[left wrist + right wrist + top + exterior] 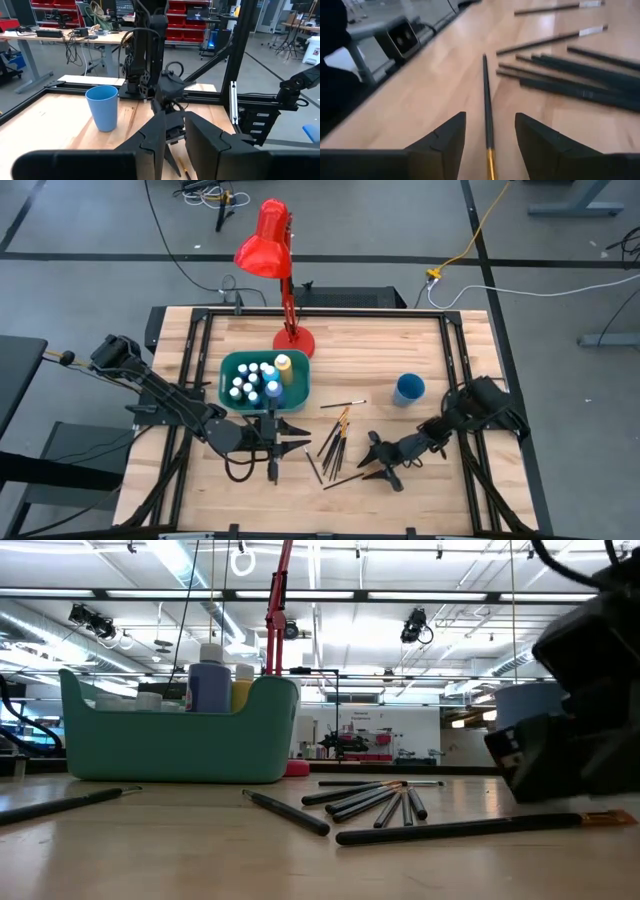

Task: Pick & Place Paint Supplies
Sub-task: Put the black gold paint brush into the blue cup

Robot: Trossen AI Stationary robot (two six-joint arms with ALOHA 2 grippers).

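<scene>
Straddling one brush (487, 120), the right gripper (490, 137) stands open low over the table (420, 95), lined up to pinch it; the left gripper (290, 435), empty and part-open, waits near the bin (300, 385) of bottles (255, 380).

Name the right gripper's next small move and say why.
Probably close. The right gripper sits low over the table with its fingers open on either side of a single brush, which lies apart from the other brushes. Closing should grip the brush by its handle, ready to lift.
</scene>
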